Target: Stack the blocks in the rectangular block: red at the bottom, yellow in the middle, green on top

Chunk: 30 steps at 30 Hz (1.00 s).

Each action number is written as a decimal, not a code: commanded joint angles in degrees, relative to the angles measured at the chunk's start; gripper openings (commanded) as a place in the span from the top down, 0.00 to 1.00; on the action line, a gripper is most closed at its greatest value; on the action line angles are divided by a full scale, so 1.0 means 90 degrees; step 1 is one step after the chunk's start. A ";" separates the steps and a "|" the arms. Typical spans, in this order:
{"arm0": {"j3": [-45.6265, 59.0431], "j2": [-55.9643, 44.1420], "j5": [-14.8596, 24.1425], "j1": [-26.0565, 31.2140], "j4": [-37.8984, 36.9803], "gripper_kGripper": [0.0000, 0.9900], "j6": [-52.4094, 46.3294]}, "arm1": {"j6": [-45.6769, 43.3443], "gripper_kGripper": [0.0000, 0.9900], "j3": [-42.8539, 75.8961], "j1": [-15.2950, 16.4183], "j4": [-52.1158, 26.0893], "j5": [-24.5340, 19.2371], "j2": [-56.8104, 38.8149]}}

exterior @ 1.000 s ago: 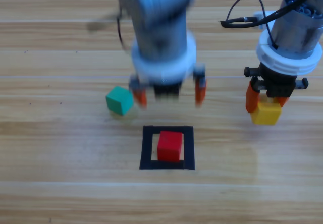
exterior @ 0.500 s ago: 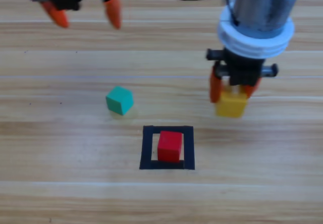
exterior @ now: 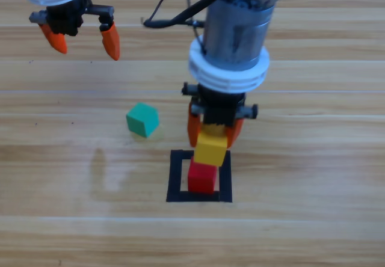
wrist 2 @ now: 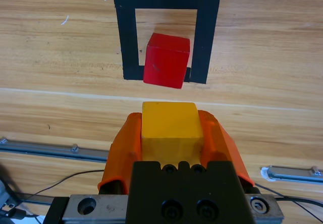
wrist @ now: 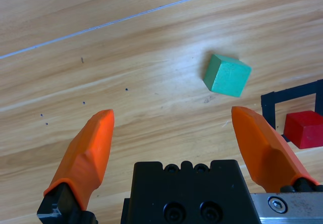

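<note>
The left gripper (exterior: 77, 37) waits upper left, jaws spread and empty. The green cube (exterior: 142, 119) lies left of the tape frame (exterior: 174, 177). The right gripper (exterior: 213, 136) clamps the yellow cube (exterior: 211, 147) above the red cube (exterior: 202, 178).

Cubes appear rigid and light; grip opposite flat faces.

Only the right wrist view shows yellow clear of red.

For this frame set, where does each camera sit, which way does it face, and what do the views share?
High view: fixed above the table, looking down; both arms enter from the top, left gripper open, right gripper holding the yellow cube over the red cube.
Left wrist view: on the left arm, looking along its open jaws at the green cube.
Right wrist view: on the right arm, looking past the yellow cube to the tape frame.
All three show the red cube in the frame.
</note>
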 commanded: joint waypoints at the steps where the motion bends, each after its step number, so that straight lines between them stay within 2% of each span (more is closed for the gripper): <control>1: 0.0049 0.0282 -0.0105 0.0119 -0.0023 0.00 0.0042 | -0.0049 0.98 -0.0214 0.0187 0.0079 -0.0031 0.0800; 12: 0.0263 0.0331 -0.0115 0.0109 -0.0150 0.00 -0.0046 | -0.0097 0.95 -0.0399 0.0187 0.0079 -0.0383 0.1083; 30: 0.0674 0.0292 -0.0105 0.0100 -0.0531 0.00 -0.0105 | -0.0127 0.95 -0.0575 0.0187 0.0079 -0.0471 0.1250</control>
